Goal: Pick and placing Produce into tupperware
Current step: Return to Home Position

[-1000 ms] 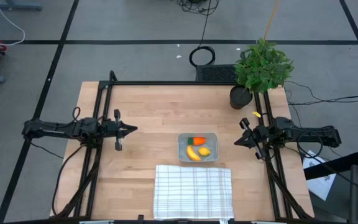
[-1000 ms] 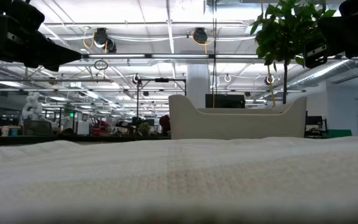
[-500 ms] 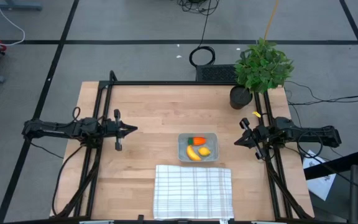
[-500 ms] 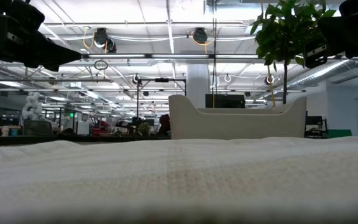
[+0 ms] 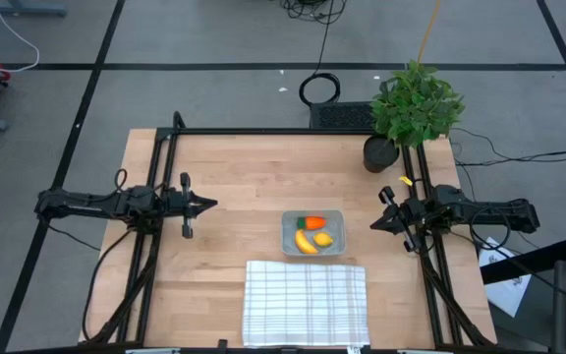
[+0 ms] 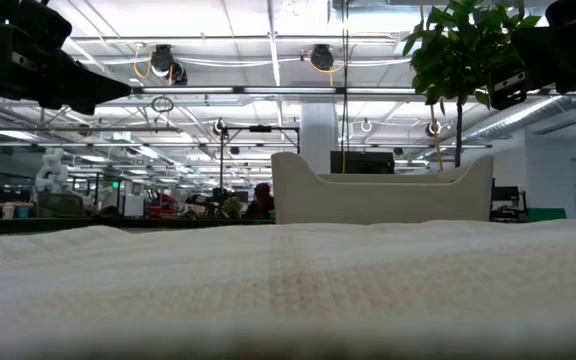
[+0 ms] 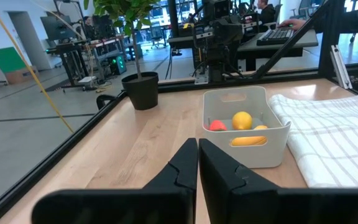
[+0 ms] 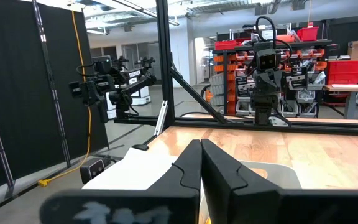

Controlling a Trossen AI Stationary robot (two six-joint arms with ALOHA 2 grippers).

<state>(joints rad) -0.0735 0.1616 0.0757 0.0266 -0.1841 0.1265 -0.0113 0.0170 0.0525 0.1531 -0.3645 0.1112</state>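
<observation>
Left gripper [image 5: 207, 205] is at the table's [image 5: 234, 167] left side. The arm is stretched out flat & high across the left rail, wrist level, tips aimed inward toward the tupperware [image 5: 286, 234] and well apart from it. In the left wrist view its 2 fingers [image 7: 185, 163] are pressed together w/ nothing btwn them: closed, empty.

Right gripper [image 5: 374, 225] mirrors that pose on the right side. The arm lies horiz. over the right rail, tips pointing in at the tub, near but not touching. Its 2 fingers [image 8: 188, 163] also meet flush: closed, empty.

The tupperware stands mid-table btwn the 2 grippers, closer to the right one, just beside the white grid cloth [image 5: 306, 300]; can't tell if they touch. All 3 produce pcs lie inside:
- carrot [image 5: 312, 222] on the side away from the cloth
- banana [image 5: 306, 243] on the cloth side
- lemon [image 5: 323, 239] next to the banana, on the cloth side

Potted plant [image 5: 416, 103] is at the table's far right corner, behind the right arm. In the low view the tub's pale wall [image 6: 383, 200] rises behind the cloth.
</observation>
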